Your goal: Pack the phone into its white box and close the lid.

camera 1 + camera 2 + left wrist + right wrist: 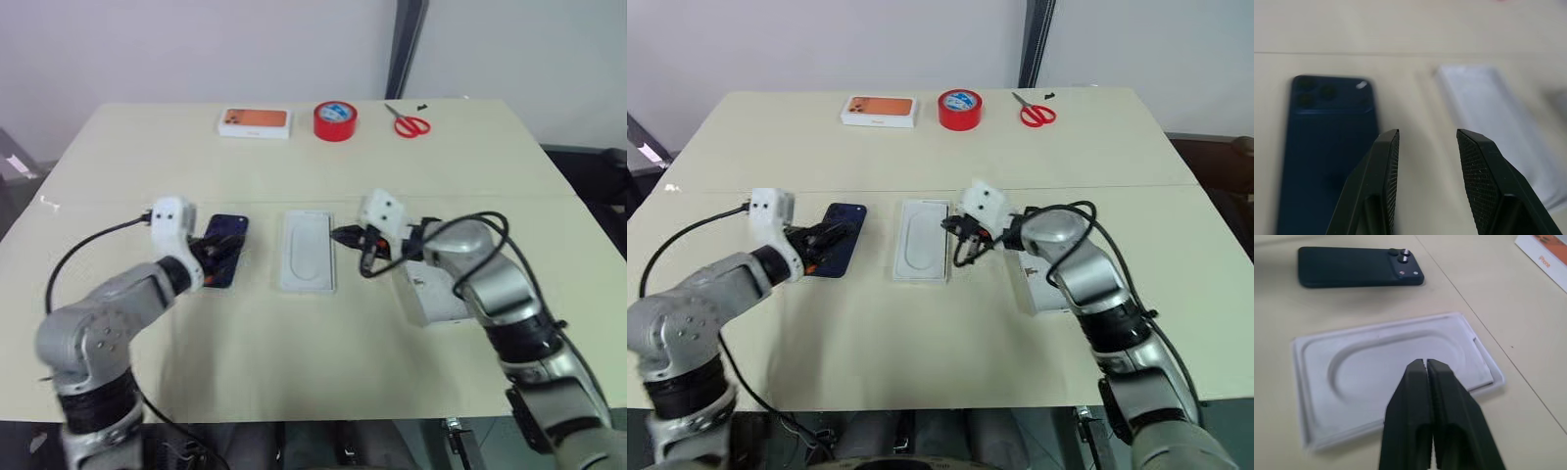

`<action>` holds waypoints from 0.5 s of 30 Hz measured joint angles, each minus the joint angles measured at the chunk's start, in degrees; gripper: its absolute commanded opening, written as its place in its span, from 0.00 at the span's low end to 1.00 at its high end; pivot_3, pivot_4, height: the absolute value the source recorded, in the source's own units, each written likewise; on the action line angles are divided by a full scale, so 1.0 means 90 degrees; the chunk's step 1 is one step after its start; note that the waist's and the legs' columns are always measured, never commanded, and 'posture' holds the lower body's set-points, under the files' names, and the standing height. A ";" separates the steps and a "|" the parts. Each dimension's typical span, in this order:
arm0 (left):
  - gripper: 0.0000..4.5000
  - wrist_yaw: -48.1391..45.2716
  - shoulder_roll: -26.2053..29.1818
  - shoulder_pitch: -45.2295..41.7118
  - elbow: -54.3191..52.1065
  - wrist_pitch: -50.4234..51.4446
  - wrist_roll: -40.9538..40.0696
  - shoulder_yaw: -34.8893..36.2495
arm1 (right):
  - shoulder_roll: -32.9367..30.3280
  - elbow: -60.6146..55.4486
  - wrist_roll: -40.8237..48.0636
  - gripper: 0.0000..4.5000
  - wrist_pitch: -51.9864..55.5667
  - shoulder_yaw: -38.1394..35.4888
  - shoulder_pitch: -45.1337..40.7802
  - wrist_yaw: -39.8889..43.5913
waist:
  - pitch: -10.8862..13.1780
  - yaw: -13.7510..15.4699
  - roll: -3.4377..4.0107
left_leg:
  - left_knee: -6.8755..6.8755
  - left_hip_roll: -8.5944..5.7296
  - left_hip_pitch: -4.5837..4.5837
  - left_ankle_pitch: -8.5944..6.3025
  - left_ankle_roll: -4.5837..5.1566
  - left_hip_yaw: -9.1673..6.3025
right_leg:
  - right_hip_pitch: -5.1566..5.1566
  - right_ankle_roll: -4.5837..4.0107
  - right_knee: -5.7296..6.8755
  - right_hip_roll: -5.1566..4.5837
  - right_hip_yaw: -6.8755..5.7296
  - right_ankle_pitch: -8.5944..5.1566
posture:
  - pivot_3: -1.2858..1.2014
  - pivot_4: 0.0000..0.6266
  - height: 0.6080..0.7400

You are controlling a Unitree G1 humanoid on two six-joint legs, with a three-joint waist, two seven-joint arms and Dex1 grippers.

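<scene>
The phone [227,235] lies back up on the table at left of centre, dark navy with its camera cluster [1403,264] at one corner. My left gripper [1427,137] hovers low over the phone's right edge, open, with nothing between its fingers. My right gripper [1425,363] is shut and empty, just above the right side of a flat white insert [308,251] with an oval groove. A white rectangular piece [431,299] lies partly under my right forearm. I cannot tell whether it is the white box or the lid.
At the far side of the table stand a white box with an orange picture [255,122], a red tape roll [335,119] and red scissors [411,124]. The near table edge runs below both arms.
</scene>
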 measured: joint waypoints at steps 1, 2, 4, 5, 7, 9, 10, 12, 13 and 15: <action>0.44 -0.0378 0.0321 0.0319 -0.0087 -0.0424 0.0080 -0.0130 | 0.0155 0.0157 -0.0142 0.01 0.0003 0.0149 -0.0123 -0.0148 | 0.0000 0.0005 -0.0001 | 0.0000 0.0000 -0.0001 0.0000 -0.0001 0.0000 | 0.0000 -0.0001 -0.0004 -0.0001 0.0000 0.0000 | 0.52 0.24 0.95; 0.44 -0.0761 0.0575 0.0643 -0.0162 -0.0828 0.0139 -0.0200 | 0.0334 0.0382 -0.0295 0.01 0.0010 0.0253 -0.0246 -0.0335 | 0.0000 -0.0001 -0.0001 | -0.0002 0.0000 -0.0001 0.0000 -0.0001 0.0003 | -0.0002 -0.0001 -0.0006 -0.0003 0.0002 0.0000 | 0.52 0.24 0.95; 0.44 -0.1288 0.0809 0.1078 -0.0218 -0.1439 0.0223 -0.0235 | 0.0631 0.0845 -0.0551 0.01 0.0057 0.0387 -0.0454 -0.0678 | 0.0000 0.0007 0.0000 | -0.0003 0.0001 -0.0003 -0.0001 0.0001 0.0002 | -0.0004 -0.0003 -0.0007 -0.0004 0.0001 -0.0001 | 0.52 0.24 0.95; 0.44 -0.1499 0.0877 0.1237 -0.0226 -0.1683 0.0238 -0.0271 | 0.0746 0.1048 -0.0684 0.01 0.0081 0.0463 -0.0538 -0.0830 | 0.0000 0.0008 0.0000 | -0.0003 0.0001 -0.0003 -0.0001 0.0002 0.0003 | -0.0005 -0.0003 -0.0007 -0.0006 0.0001 -0.0001 | 0.52 0.24 0.95; 0.44 -0.1813 0.0920 0.1529 -0.0253 -0.2098 0.0252 -0.0286 | 0.1001 0.1487 -0.0923 0.01 0.0097 0.0650 -0.0722 -0.1075 | 0.0000 0.0015 0.0001 | -0.0003 0.0001 -0.0005 -0.0004 0.0006 0.0002 | -0.0006 -0.0003 -0.0007 -0.0009 0.0000 -0.0001 | 0.52 0.24 0.95; 0.44 -0.1984 0.0917 0.1695 -0.0279 -0.2346 0.0215 -0.0280 | 0.1311 0.1861 -0.1099 0.01 0.0091 0.0757 -0.0839 -0.1305 | 0.0000 0.0029 0.0001 | -0.0003 0.0001 -0.0007 -0.0005 0.0009 0.0003 | -0.0007 -0.0003 -0.0007 -0.0008 0.0000 -0.0001 | 0.52 0.24 0.95; 0.44 -0.2036 0.0911 0.1749 -0.0297 -0.2429 0.0192 -0.0278 | 0.1445 0.2056 -0.1197 0.01 0.0093 0.0829 -0.0910 -0.1417 | 0.0000 0.0028 0.0001 | -0.0003 0.0001 -0.0007 -0.0006 0.0010 0.0002 | -0.0007 -0.0003 -0.0006 -0.0009 0.0000 -0.0001 | 0.52 0.24 0.95; 0.44 -0.2091 0.0899 0.1853 -0.0352 -0.2549 0.0171 -0.0279 | 0.1562 0.2281 -0.1371 0.01 0.0099 0.0959 -0.0994 -0.1544 | 0.0000 0.0035 0.0001 | -0.0003 0.0002 -0.0008 -0.0007 0.0011 0.0003 | -0.0008 -0.0003 -0.0006 -0.0009 0.0000 0.0000 | 0.52 0.24 0.95; 0.44 -0.2093 0.0888 0.1899 -0.0353 -0.2603 0.0160 -0.0279 | 0.1579 0.2382 -0.1466 0.01 0.0100 0.0991 -0.1007 -0.1603 | 0.0000 0.0043 0.0001 | -0.0003 0.0001 -0.0009 -0.0007 0.0012 0.0003 | -0.0008 -0.0002 -0.0007 -0.0009 -0.0001 0.0000 | 0.52 0.24 0.95; 0.44 -0.2083 0.0876 0.1979 -0.0358 -0.2644 0.0147 -0.0281 | 0.1560 0.2510 -0.1671 0.01 0.0069 0.1063 -0.1010 -0.1733 | 0.0001 0.0043 0.0001 | -0.0002 0.0001 -0.0009 -0.0008 0.0014 0.0003 | -0.0008 -0.0002 -0.0007 -0.0009 -0.0001 0.0000 | 0.52 0.24 0.95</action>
